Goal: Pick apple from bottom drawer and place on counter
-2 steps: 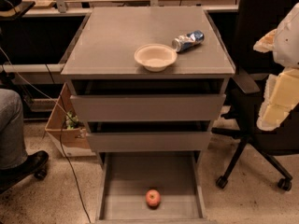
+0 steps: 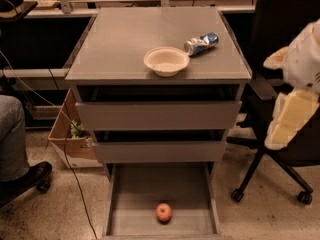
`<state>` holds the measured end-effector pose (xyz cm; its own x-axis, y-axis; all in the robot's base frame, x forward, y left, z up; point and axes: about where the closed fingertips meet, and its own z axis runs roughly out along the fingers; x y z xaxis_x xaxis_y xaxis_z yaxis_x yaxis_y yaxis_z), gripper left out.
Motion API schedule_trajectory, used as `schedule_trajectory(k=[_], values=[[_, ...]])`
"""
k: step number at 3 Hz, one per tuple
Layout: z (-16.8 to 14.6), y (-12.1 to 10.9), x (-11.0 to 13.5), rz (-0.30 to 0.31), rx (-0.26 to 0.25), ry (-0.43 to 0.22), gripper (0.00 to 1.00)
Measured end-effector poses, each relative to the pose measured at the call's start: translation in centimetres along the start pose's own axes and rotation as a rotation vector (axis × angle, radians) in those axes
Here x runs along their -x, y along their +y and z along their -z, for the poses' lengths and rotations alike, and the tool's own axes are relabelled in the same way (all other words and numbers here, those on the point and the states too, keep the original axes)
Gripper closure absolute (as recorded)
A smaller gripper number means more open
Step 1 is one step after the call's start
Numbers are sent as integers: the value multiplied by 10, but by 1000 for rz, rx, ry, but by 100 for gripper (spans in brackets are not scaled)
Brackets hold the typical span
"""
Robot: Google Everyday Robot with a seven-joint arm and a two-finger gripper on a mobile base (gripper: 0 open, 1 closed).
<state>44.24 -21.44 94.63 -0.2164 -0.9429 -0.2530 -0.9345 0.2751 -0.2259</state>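
One small red-orange apple lies in open grey bottom drawer; cream gripper far right, open and empty.

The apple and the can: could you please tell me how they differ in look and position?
The apple is round and red-orange; the can is crushed, blue and silver. The apple sits on the floor of the open bottom drawer; the can lies on its side up on the counter, beside the bowl. Both are small and neither is held: the gripper hangs at the view's right edge, clear of both.
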Motion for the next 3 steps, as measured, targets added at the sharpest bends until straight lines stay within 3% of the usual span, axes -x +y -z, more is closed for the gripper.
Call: schedule_trajectory(k=[2, 3], values=[[-156, 42, -5, -12, 134, -210, 0], [-237, 61, 15, -24, 208, -309, 0]])
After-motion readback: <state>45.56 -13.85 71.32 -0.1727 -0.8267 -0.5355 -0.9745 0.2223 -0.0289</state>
